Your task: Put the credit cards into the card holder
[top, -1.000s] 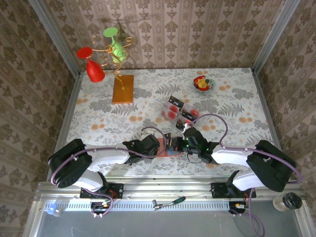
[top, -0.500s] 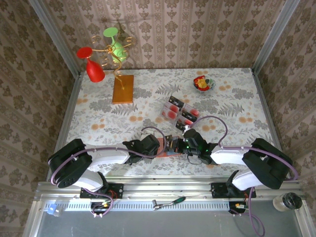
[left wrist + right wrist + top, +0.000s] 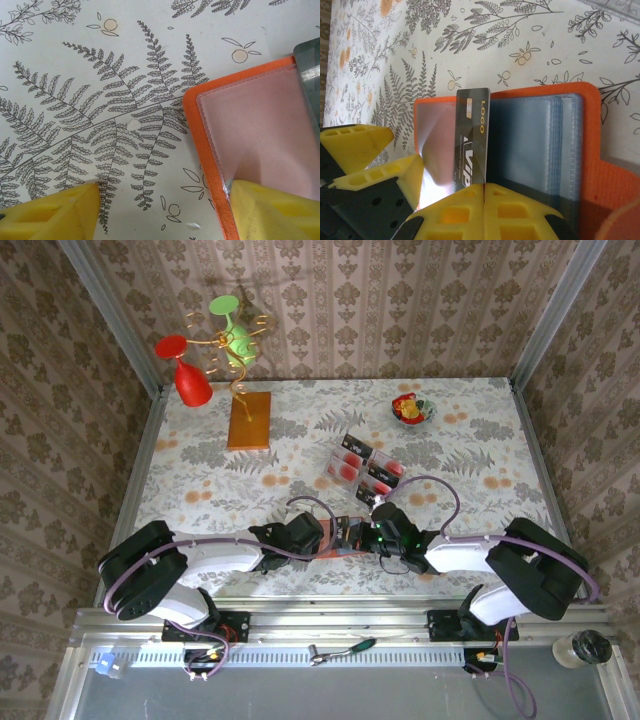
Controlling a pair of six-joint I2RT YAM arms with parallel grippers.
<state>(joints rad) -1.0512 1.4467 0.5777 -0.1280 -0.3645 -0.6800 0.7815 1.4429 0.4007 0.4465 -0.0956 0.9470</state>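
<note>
The orange card holder (image 3: 347, 543) lies open near the table's front edge, between the two grippers. Its grey-blue sleeves (image 3: 530, 145) face up. My right gripper (image 3: 485, 186) is shut on a dark credit card (image 3: 472, 145) with gold "LOGO" and "VIP" print. The card stands on edge at the holder's fold. My left gripper (image 3: 162, 200) is open, and one yellow finger (image 3: 270, 210) presses on the clear pocket of the holder's left flap (image 3: 255, 125). The other finger rests on the tablecloth. More black credit cards (image 3: 352, 468) lie further back in a clear tray.
The clear compartment tray (image 3: 375, 453) sits just beyond the holder. A small bowl of sweets (image 3: 412, 409) is at the back right. A wooden board (image 3: 249, 420) with a wire stand, a red glass and a green glass is at the back left.
My right gripper has edged slightly down toward the holder, with the card still in it. The left arm has stayed in place.
</note>
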